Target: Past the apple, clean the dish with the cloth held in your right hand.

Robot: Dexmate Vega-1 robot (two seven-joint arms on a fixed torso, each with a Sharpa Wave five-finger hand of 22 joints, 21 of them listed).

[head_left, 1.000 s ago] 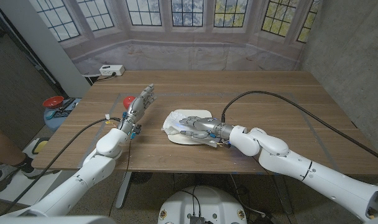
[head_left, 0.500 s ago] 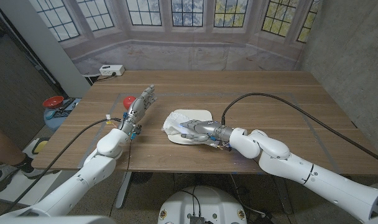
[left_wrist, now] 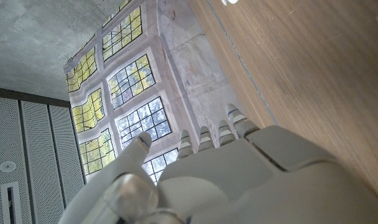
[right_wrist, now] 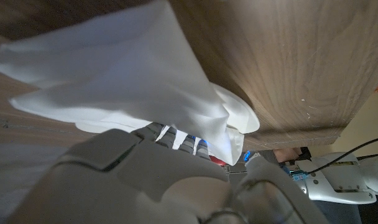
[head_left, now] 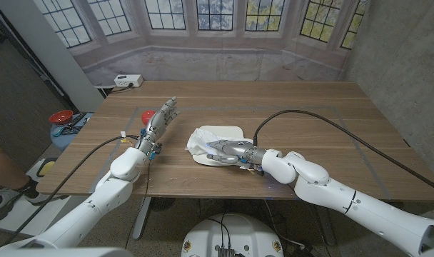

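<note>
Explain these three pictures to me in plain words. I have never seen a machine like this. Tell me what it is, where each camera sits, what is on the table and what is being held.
This is a standing robot with two arms ending in human-like hands. The wide picture looks down from its head onto a wooden table. The other two come from cameras on its wrists, looking along the back of each hand, so they appear turned.

On the table lies a white dish, with a red apple behind the left hand, which is raised with fingers apart and holds nothing. The right hand rests open on a white cloth on the dish; the right wrist picture shows that cloth up close.
</note>
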